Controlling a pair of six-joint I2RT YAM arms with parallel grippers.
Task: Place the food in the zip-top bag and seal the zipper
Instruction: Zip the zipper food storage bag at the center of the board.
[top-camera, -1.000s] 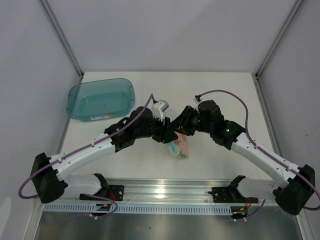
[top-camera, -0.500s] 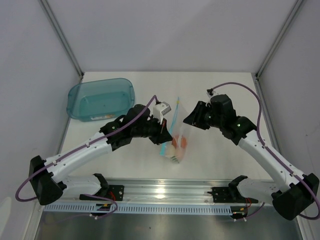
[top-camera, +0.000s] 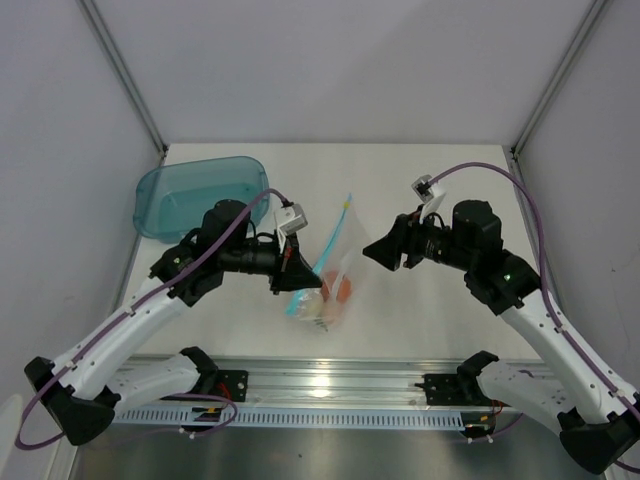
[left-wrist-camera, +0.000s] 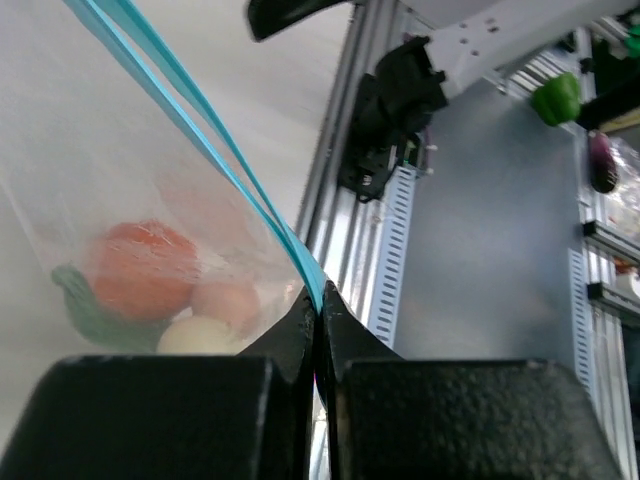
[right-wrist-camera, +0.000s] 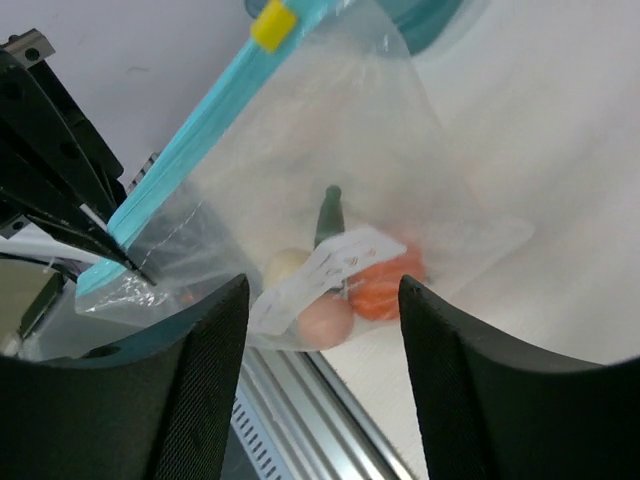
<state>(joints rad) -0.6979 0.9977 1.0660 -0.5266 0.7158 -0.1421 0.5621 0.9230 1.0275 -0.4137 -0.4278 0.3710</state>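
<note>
Bag (top-camera: 335, 262) is hanging above the table (top-camera: 420, 180), food (left-wrist-camera: 140, 270) sitting inside. Your left gripper (left-wrist-camera: 318, 300) is reaching inward, pinching the zipper (left-wrist-camera: 285, 240) tight partway along. Your right gripper (top-camera: 378, 252) is facing the bag, jaws apart, holding nothing.

a white table (top-camera: 440, 180) carries a teal tub (top-camera: 200, 198) at its far left corner. the clear zip-top bag (top-camera: 333, 262) hangs above it near the middle, toward the front rail (top-camera: 330, 372).

Left arm (top-camera: 120, 335) and right arm (top-camera: 545, 320): white link shells, black joints and black bases. A purple cable (top-camera: 500, 175) trails along each. A small white camera block (top-camera: 291, 220) sits by each wrist; the jaws are matte black and pebbled.
</note>
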